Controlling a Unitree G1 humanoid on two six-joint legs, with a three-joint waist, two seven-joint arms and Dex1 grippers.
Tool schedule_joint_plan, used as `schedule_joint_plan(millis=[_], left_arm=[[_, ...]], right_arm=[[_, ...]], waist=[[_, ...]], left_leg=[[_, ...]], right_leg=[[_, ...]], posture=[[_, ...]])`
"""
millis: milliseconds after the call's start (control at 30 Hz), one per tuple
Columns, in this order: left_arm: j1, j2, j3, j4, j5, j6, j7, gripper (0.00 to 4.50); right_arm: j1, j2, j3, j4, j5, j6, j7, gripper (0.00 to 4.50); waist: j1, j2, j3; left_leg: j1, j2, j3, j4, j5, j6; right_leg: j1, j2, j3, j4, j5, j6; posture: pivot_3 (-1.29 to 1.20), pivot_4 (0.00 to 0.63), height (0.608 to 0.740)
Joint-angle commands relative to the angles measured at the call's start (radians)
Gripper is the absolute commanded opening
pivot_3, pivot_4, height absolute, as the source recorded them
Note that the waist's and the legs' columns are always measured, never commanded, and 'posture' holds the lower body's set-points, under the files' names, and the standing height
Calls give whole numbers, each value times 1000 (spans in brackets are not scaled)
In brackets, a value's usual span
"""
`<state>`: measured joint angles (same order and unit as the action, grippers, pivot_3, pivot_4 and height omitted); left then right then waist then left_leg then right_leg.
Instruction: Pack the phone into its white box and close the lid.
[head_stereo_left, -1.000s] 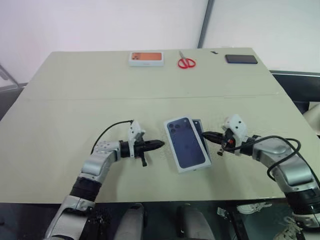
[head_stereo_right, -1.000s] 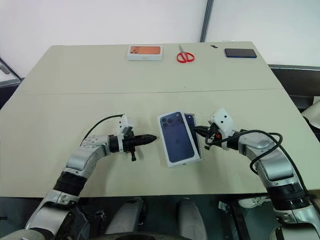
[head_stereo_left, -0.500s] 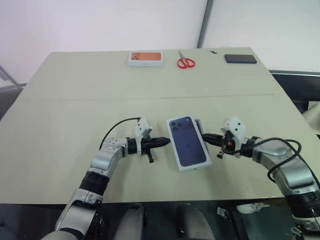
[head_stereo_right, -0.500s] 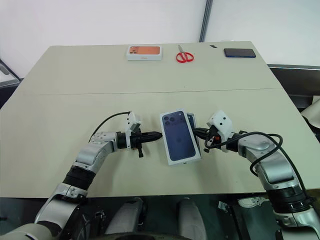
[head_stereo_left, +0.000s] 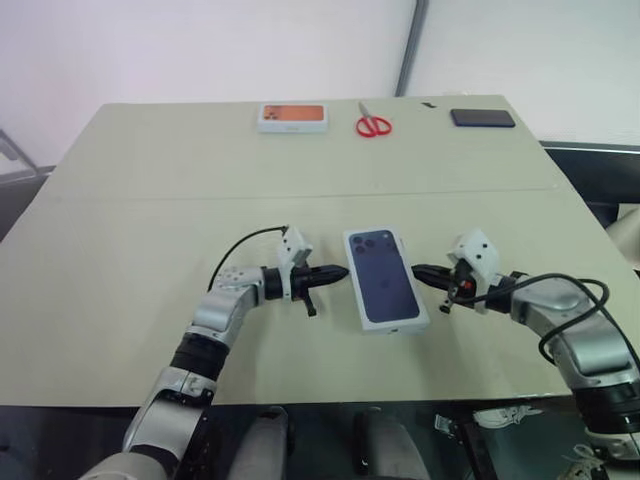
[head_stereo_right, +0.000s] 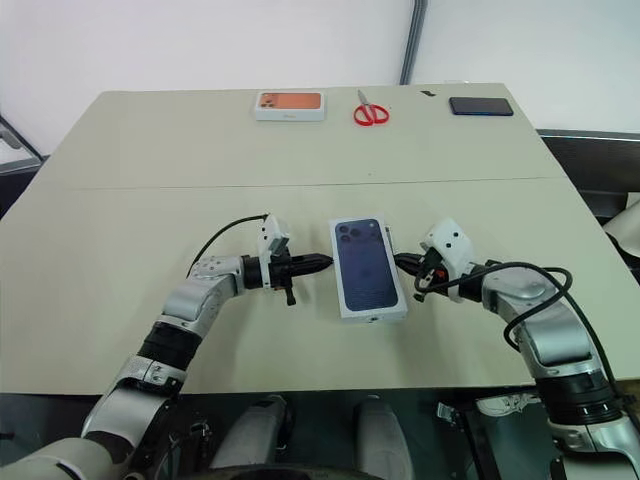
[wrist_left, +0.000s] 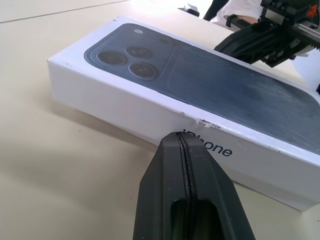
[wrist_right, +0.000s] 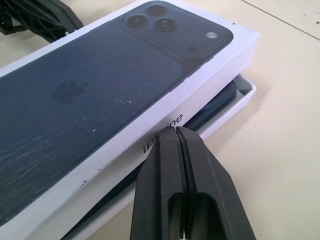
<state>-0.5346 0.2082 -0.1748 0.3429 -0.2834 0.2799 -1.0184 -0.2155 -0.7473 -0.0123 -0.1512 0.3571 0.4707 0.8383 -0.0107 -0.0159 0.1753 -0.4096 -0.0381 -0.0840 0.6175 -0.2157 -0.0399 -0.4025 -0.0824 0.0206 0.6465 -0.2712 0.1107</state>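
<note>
The lid (head_stereo_left: 385, 278), white with a dark navy phone picture on top, lies over the white box (wrist_right: 243, 93) in the middle of the table. The box's rim sticks out from under the lid on the right-hand side. In that gap a dark edge of the phone (wrist_right: 216, 106) shows inside the box. My left gripper (head_stereo_left: 343, 271) is shut, its tip against the lid's left side wall (wrist_left: 150, 117). My right gripper (head_stereo_left: 418, 270) is shut too, its tip at the lid's right side wall (wrist_right: 172, 131).
Along the table's far edge lie an orange-topped box (head_stereo_left: 292, 116), red scissors (head_stereo_left: 373, 124) and a thin black slab (head_stereo_left: 482, 117). Bare tabletop (head_stereo_left: 150, 230) surrounds the box on every side.
The lid has slid to the right and turned straighter over the box, so less of the box shows beside it. My left gripper moved right with it. The right gripper kept its place.
</note>
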Motion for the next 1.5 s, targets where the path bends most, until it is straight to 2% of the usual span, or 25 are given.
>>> schedule_joint_plan(millis=[33,1000,1500], left_arm=[[-31,-25,-11,5,7,-29,2,0],[-38,-49,-8,37,38,-55,6,0],[-36,-30,19,3,19,-51,17,0]], right_arm=[[-18,6,-18,-13,5,-28,17,23],[24,-16,-14,14,-74,-71,53,23],[-36,-42,-61,127,-109,-118,52,23]], waist=[[0,0,0],[0,0,0],[0,0,0]], left_leg=[[0,0,0,0,0,0],[0,0,0,1,0,0],[0,0,0,1,0,0]], right_leg=[[0,0,0,0,0,0],[0,0,0,1,0,0],[0,0,0,1,0,0]], posture=[[0,150,740],[0,150,740],[0,150,740]])
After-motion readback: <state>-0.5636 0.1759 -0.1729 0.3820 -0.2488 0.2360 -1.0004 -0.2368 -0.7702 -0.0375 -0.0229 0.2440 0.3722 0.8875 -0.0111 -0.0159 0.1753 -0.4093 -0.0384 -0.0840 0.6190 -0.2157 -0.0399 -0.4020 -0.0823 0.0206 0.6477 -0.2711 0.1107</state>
